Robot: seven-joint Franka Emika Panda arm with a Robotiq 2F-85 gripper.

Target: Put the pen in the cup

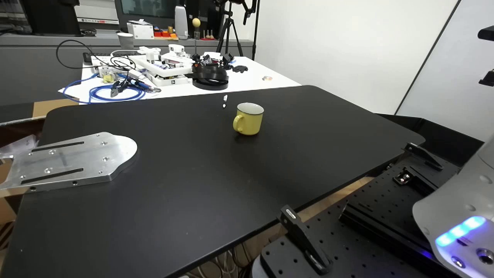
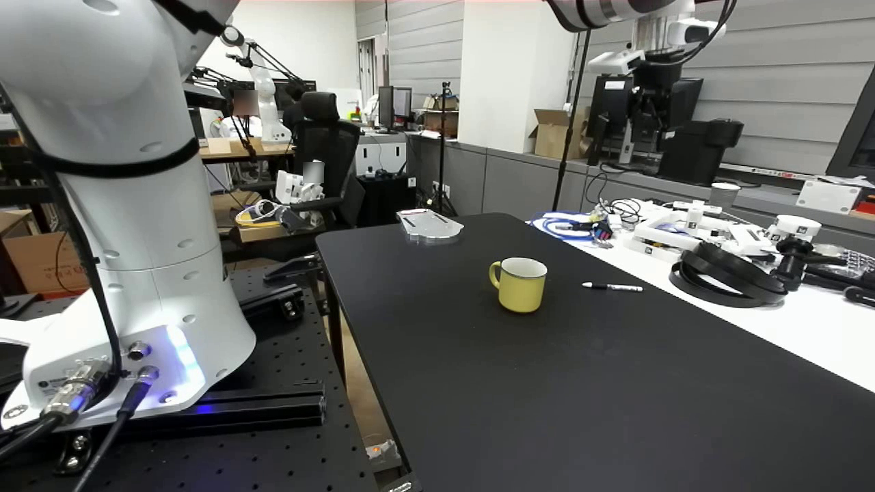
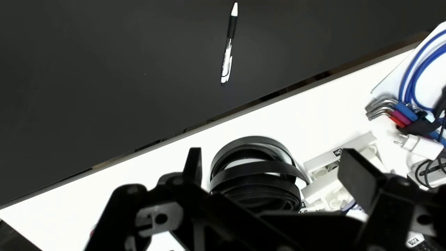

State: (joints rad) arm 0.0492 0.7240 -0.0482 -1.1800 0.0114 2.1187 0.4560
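The pen [image 2: 612,287], white with a black grip, lies on the black table in both exterior views; it is a small pale stick beyond the cup in an exterior view [image 1: 225,100]. The pen also lies at the top middle of the wrist view [image 3: 228,48]. The yellow cup [image 2: 523,290], with a handle and pale inside, stands upright on the table, apart from the pen; it also shows in an exterior view [image 1: 250,122]. It is out of the wrist view. My gripper [image 3: 270,157] is open and empty, high above the white table's clutter; it hangs at the upper right in an exterior view [image 2: 648,116].
A coiled black strap [image 3: 256,174] and white parts [image 3: 336,169] lie on the white table [image 3: 167,174] below my gripper. A blue cable coil [image 3: 421,69] lies beside them. A metal plate [image 1: 77,158] lies on the black table [image 1: 185,185]. The black table's edge borders the white table.
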